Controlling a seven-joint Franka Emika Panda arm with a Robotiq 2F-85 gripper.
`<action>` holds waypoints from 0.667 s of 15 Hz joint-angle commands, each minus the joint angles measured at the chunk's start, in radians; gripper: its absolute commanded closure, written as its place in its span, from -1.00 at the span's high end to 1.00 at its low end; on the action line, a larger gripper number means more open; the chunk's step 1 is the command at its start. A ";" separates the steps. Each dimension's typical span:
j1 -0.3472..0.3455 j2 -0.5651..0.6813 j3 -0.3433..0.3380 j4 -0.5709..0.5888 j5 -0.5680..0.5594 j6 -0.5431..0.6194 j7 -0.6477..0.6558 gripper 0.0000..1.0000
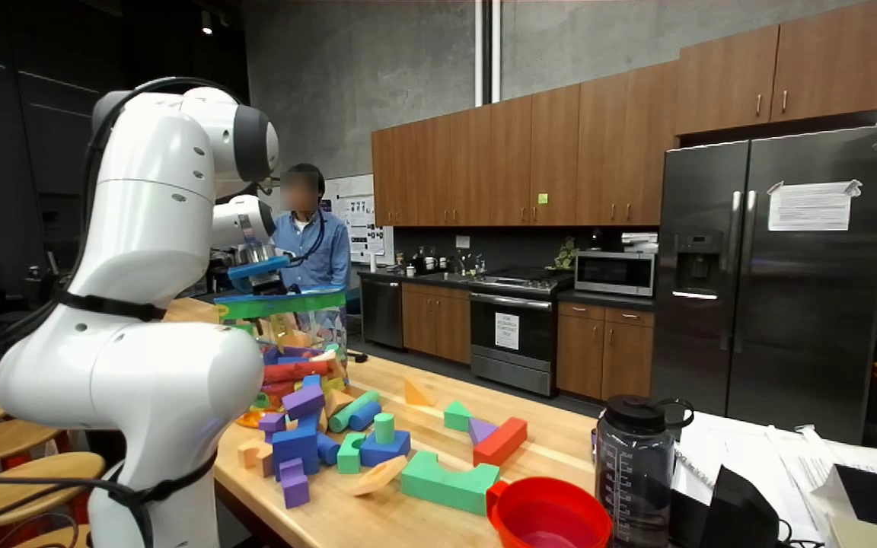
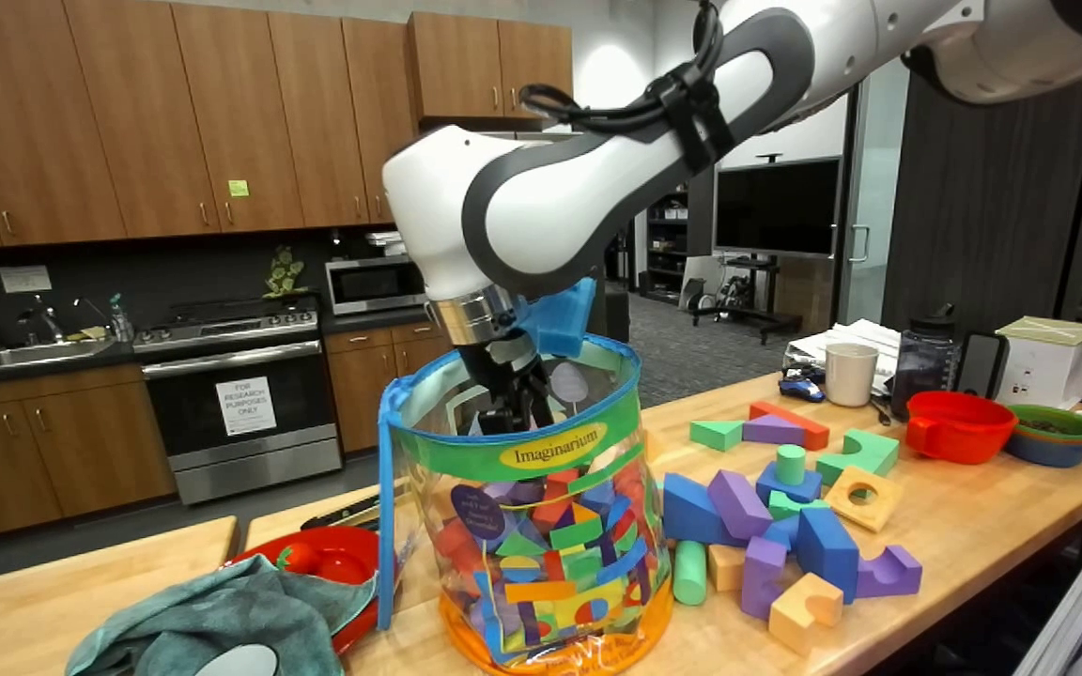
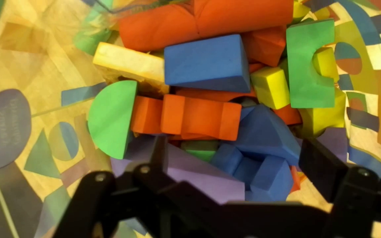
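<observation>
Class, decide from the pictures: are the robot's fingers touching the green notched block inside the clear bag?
Apart: the wrist view shows a yellow block in the gap separating the green notched block from the fingers.

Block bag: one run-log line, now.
gripper: open, nothing held | place: mouth of clear bag, above inner blocks | table: loose blocks beside bag

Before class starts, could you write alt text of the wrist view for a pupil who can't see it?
An open gripper hangs over jumbled coloured blocks inside a clear printed bag. A purple block lies partly behind it; higher in view are a blue block and a green half-round block.
</observation>
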 commanded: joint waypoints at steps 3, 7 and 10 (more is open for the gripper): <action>-0.003 0.005 -0.004 -0.001 0.022 0.022 -0.013 1.00; 0.003 0.012 -0.006 0.005 0.019 0.023 -0.005 1.00; 0.004 0.015 -0.007 0.005 0.019 0.024 -0.005 1.00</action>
